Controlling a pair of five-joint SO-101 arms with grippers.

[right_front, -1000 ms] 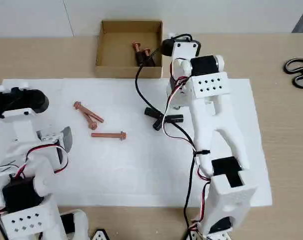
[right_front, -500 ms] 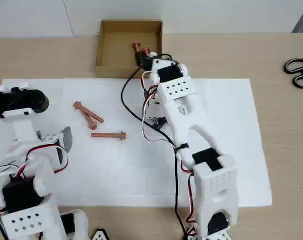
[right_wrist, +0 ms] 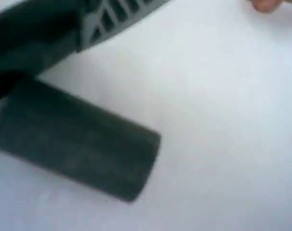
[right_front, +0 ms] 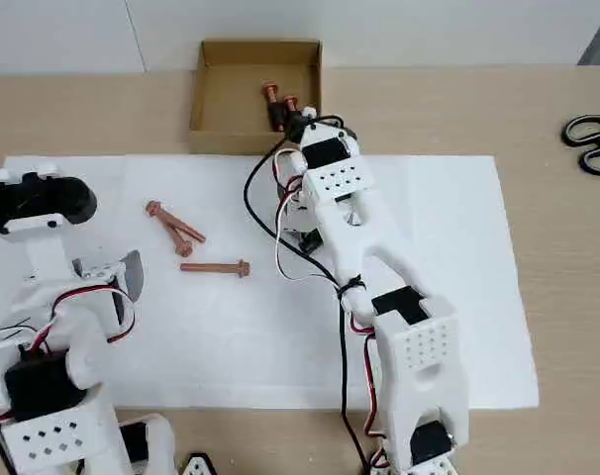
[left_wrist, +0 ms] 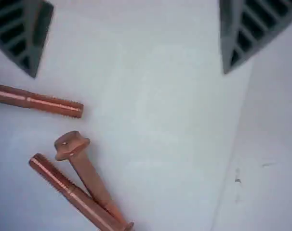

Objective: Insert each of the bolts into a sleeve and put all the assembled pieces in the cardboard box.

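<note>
1. Pale wood forms the bench (right_front: 538,109), which is covered by a white paper sheet (right_front: 231,327).
2. Three copper bolts (right_front: 176,226) are laid on the sheet: two crossed and touching, the third bolt (right_front: 213,267) just beside them.
3. Three black sleeves are laid together on the sheet under the right arm (right_front: 359,228).
4. Two sleeved bolts (right_front: 280,104) are held in the cardboard box (right_front: 226,99) beyond the sheet.
5. The jaws of the left arm (right_front: 52,327) are spread wide and empty above the sheet; whether the right arm's jaws are open or closed cannot be told.
6. Scissors (right_front: 592,139) are seen at the bench's edge.
</note>
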